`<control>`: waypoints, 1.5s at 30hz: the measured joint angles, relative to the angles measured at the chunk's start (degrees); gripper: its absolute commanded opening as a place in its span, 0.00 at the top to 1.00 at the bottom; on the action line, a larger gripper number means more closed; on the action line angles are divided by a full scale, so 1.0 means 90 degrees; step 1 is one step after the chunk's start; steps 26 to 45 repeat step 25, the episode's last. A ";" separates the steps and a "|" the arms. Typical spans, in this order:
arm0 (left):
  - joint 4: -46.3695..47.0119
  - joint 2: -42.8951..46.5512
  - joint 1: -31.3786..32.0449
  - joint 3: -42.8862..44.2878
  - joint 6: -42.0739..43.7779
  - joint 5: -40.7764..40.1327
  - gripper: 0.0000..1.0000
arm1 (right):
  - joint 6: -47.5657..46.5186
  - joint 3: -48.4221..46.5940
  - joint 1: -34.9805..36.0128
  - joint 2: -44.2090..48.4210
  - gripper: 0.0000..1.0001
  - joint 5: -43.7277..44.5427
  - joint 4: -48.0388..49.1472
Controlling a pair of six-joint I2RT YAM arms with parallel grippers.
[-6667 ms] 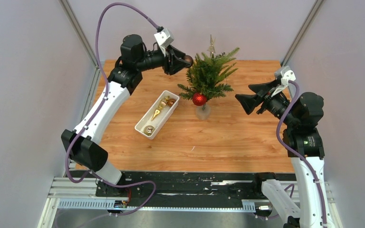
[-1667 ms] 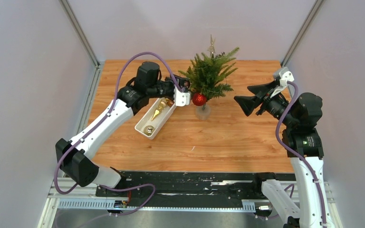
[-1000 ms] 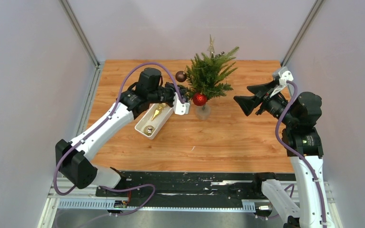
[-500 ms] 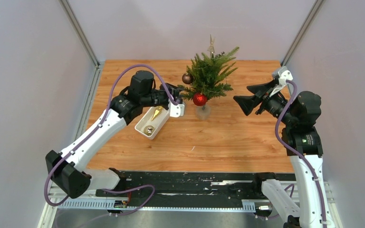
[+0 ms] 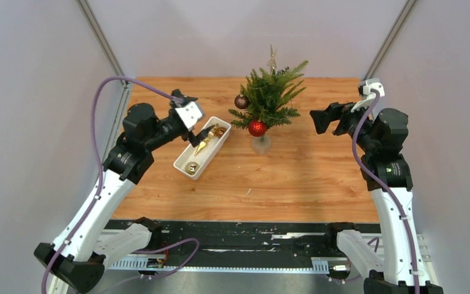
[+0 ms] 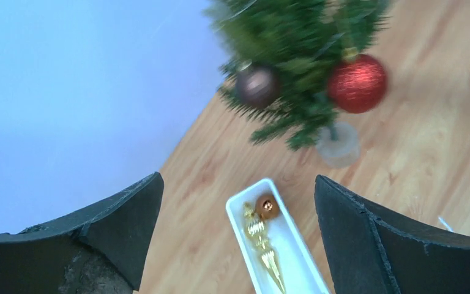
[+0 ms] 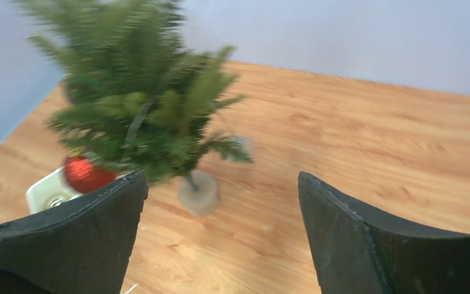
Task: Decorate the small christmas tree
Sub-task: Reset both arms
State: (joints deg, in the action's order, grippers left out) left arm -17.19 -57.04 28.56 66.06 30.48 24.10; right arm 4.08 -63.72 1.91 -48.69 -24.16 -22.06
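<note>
- The tree [image 5: 269,92] stands upright on the table [image 5: 306,177], toward the middle of its far part, with the thin trunk set in a clear round base [image 5: 261,144].
- A thin star [image 5: 272,58] sits on the tree's tip.
- A red ball [image 5: 256,128] hangs low on the tree's near side, just above the base.
- A brown ball [image 5: 241,101] hangs on the tree's left side, higher than the red ball.
- A white tray [image 5: 185,170] lies on the table to the left of the tree and a little nearer. It is set aslant, with one end near the base but apart from it.
- Inside the tray, a copper ball [image 5: 218,130] lies at the end nearest the tree. A gold drop [image 5: 202,145] lies along the middle, and a gold ball [image 5: 191,166] lies at the end farthest from the tree.
- The left gripper [image 6: 237,179] hangs in the air left of the tree, over the tray and facing the branches. Its jaws are spread wide with nothing between them, and it is clear of the brown ball and the needles.
- The right gripper [image 7: 221,174] hangs right of the tree, raised off the table and pointing at it. Its jaws are also spread wide and empty, apart from the branches.
- Both wrist views show the tree blurred.
</note>
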 measured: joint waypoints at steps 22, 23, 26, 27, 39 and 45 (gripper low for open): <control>0.0117 0.2657 -0.3495 -0.4243 -0.3793 -0.2810 0.00 | 0.0770 0.1957 -0.1472 -0.0787 0.00 0.1443 0.0177; 0.0119 0.2688 -0.3507 -0.4303 -0.3796 -0.2832 0.00 | 0.0794 0.2050 -0.1472 -0.0748 0.00 0.1426 0.0211; 0.0124 0.2730 -0.3524 -0.4393 -0.3793 -0.2839 0.00 | 0.0857 0.2244 -0.1472 -0.0619 0.00 0.1399 0.0350; 0.0124 0.2730 -0.3524 -0.4393 -0.3793 -0.2839 0.00 | 0.0857 0.2244 -0.1472 -0.0619 0.00 0.1399 0.0350; 0.0124 0.2730 -0.3524 -0.4393 -0.3793 -0.2839 0.00 | 0.0857 0.2244 -0.1472 -0.0619 0.00 0.1399 0.0350; 0.0124 0.2730 -0.3524 -0.4393 -0.3793 -0.2839 0.00 | 0.0857 0.2244 -0.1472 -0.0619 0.00 0.1399 0.0350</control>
